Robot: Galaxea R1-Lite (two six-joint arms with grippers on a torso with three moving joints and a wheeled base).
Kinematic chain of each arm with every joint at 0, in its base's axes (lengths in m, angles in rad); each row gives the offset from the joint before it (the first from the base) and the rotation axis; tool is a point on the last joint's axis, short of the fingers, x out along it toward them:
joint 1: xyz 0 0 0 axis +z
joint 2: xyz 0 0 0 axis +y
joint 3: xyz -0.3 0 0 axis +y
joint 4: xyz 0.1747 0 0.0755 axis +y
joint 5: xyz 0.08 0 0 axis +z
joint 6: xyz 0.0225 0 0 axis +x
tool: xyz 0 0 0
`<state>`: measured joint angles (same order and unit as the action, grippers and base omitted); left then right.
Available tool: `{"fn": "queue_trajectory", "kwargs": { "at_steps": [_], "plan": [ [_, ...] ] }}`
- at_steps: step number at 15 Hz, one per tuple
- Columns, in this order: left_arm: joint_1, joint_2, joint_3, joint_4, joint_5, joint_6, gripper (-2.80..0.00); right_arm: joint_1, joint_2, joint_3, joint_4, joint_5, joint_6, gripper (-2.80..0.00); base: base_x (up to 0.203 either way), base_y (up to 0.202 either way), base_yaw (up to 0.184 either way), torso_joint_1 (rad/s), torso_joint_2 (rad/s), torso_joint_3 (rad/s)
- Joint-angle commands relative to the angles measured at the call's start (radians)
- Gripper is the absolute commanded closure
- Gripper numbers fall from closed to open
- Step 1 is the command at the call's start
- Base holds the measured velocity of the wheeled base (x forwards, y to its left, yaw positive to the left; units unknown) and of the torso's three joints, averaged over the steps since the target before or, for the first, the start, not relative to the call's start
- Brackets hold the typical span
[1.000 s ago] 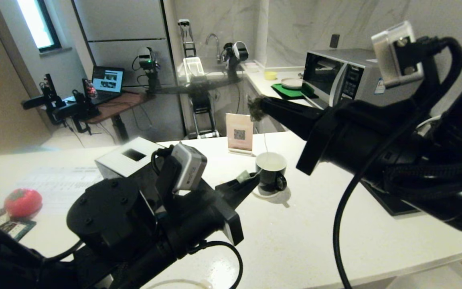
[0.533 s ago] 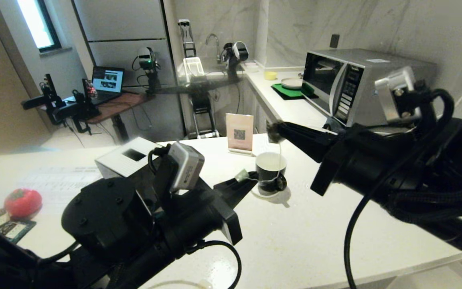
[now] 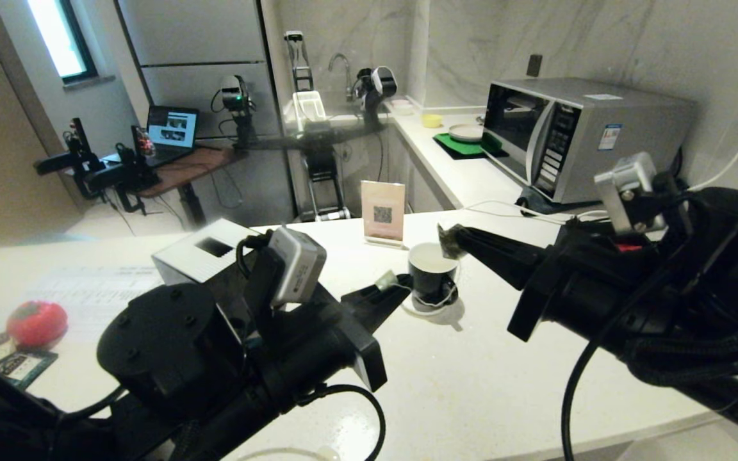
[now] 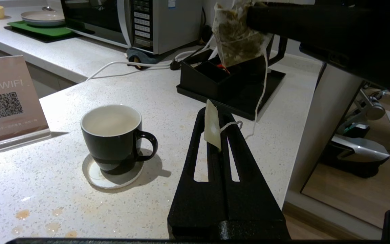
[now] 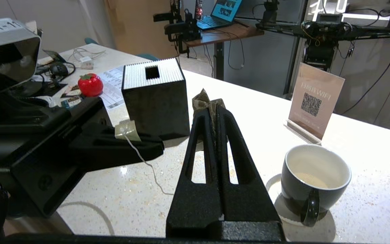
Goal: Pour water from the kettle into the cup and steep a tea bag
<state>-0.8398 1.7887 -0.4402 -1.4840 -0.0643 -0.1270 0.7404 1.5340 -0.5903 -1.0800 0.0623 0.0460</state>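
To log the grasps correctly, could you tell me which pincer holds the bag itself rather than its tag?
The right pincer, shut on the tea bag; the left pincer pinches only the tag.

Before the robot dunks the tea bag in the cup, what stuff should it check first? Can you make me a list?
1. Right gripper holds the tea bag: ok, jaws shut on it.
2. Left gripper holds the pale tag on the string: ok.
3. Cup upright on its coaster: ok.
4. Water in the cup: ok, pale liquid shows inside.
5. Bag directly over the cup's mouth: cannot tell; the head view puts it at the rim, the wrist views off to one side.
6. String free of snags: ok, it hangs loose between the grippers.
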Motion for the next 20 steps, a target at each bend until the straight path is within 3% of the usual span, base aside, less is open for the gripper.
{"fn": "queue_trajectory", "kwargs": {
  "at_steps": [1, 5, 6, 20],
  "plan": [
    [0.001, 0.001, 0.0, -0.009, 0.0, -0.002, 0.0, -0.001, -0.002, 0.001, -0.005, 0.001, 0.002, 0.0, 0.0, 0.0, 0.0, 0.0, 0.0, 0.0],
    [-0.001, 0.001, 0.0, -0.009, 0.0, -0.002, 0.0, 0.0, -0.002, 0.003, -0.003, 0.001, 0.002, 0.0, 0.0, 0.0, 0.0, 0.0, 0.0, 0.0],
    [-0.001, 0.001, 0.001, -0.009, 0.0, -0.002, 0.0, 0.0, -0.003, 0.003, -0.001, 0.001, 0.002, -2.8, 0.0, 0.0, 0.0, 0.0, 0.0, 0.0],
    [0.0, -0.008, 0.03, -0.009, 0.0, 0.001, 0.0, -0.021, -0.059, 0.024, -0.005, 0.001, 0.003, -2.8, 0.0, 0.0, 0.0, 0.0, 0.0, 0.0]
  ]
}}
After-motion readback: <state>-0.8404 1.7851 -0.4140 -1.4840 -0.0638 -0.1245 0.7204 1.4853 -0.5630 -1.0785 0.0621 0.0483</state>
